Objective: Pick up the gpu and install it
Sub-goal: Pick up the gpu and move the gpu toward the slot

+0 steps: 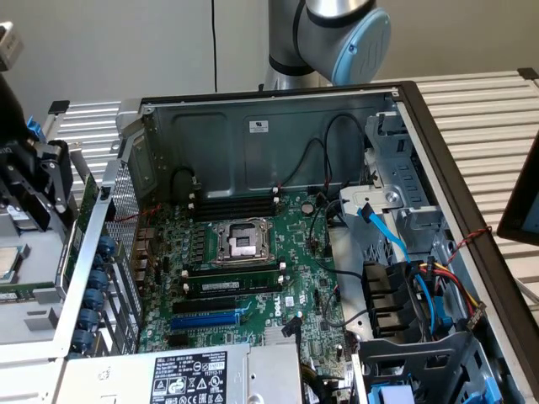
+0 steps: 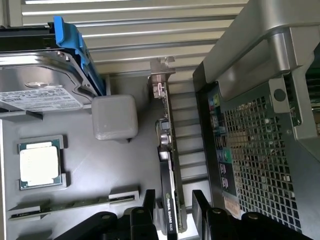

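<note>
- Pale slatted metal table (image 1: 480, 109) runs under everything I can see. The open grey steel computer case (image 1: 278, 126) lies on it, its large green motherboard (image 1: 253, 278) facing up.
- My silver arm with the pale blue joint cap (image 1: 337, 34) rises behind the case. Its working end sits past the case's perforated rear wall, at the exterior view's left.
- There the black two-finger gripper (image 1: 38, 181) points downward, beside the case.
- On the wrist camera the gripper (image 2: 172, 202) has its fingers part open, one on each side of the gpu (image 2: 167, 150) with gaps between. This is a small green circuit card with a silver metal end bracket, seen edge-on. I read that as fingers astride the card, not closed on it.
- The gpu (image 1: 84, 202) stands upright between the flat grey parts tray (image 2: 100, 170) and the case's rear wall, outside the case.
- On the tray lie a square silver processor chip (image 2: 40, 162) and a silver hard drive in a blue carrier (image 2: 40, 85).
</note>
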Robot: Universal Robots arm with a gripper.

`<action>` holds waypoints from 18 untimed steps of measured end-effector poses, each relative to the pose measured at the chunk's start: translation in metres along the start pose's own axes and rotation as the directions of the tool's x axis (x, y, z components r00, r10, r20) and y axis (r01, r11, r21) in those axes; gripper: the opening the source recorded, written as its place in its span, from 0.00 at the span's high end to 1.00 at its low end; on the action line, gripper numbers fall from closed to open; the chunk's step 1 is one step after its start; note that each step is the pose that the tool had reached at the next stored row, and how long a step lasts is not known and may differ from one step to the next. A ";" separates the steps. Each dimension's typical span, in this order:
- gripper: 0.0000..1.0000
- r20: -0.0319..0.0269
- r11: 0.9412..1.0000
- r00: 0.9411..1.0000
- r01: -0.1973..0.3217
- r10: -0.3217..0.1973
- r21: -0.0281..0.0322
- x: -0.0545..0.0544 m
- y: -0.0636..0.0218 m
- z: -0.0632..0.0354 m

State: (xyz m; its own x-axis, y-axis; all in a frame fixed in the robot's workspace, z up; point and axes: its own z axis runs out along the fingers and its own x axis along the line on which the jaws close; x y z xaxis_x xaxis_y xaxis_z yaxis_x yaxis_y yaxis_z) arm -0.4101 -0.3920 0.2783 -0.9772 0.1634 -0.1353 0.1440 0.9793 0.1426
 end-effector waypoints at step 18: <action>0.56 -0.006 0.999 1.000 -0.009 0.009 -0.039 0.000 -0.0096 0.0266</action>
State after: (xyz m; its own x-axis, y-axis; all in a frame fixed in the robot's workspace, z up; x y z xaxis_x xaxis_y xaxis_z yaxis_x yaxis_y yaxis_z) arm -0.4073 -0.3982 0.2508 -0.9768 0.1715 -0.1282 0.1468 0.9723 0.1819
